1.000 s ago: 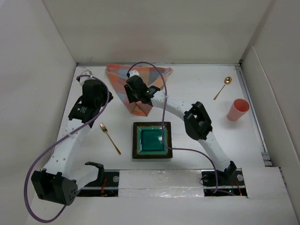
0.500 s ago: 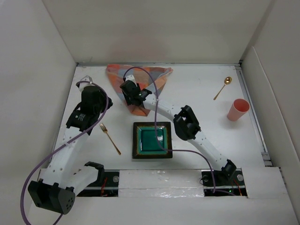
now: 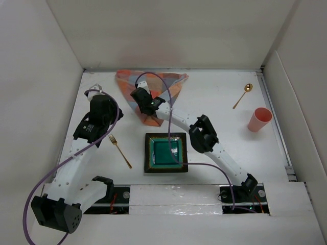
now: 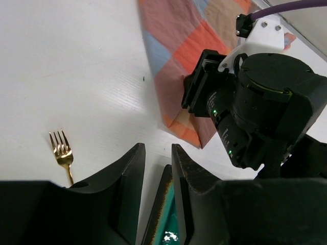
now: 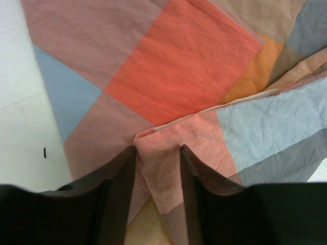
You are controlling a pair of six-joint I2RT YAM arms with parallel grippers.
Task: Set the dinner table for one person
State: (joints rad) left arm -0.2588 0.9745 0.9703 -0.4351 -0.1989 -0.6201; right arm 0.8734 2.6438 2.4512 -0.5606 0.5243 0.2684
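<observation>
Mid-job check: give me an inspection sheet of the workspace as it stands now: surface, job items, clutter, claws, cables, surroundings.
Surface: white tabletop, no spills seen.
Job's things: checked cloth at the far edge, partly folded; green square plate near the centre; gold fork left of the plate; gold spoon far right; pink cup upright, near the spoon.
Clutter: nothing seen.
Claws: left claw open and empty, above the table near the fork; right claw closing on a raised fold of the cloth.
Cables: purple cables loop from both arms; the right arm's crosses over the plate.
Surroundings: plain white walls on three sides.
</observation>
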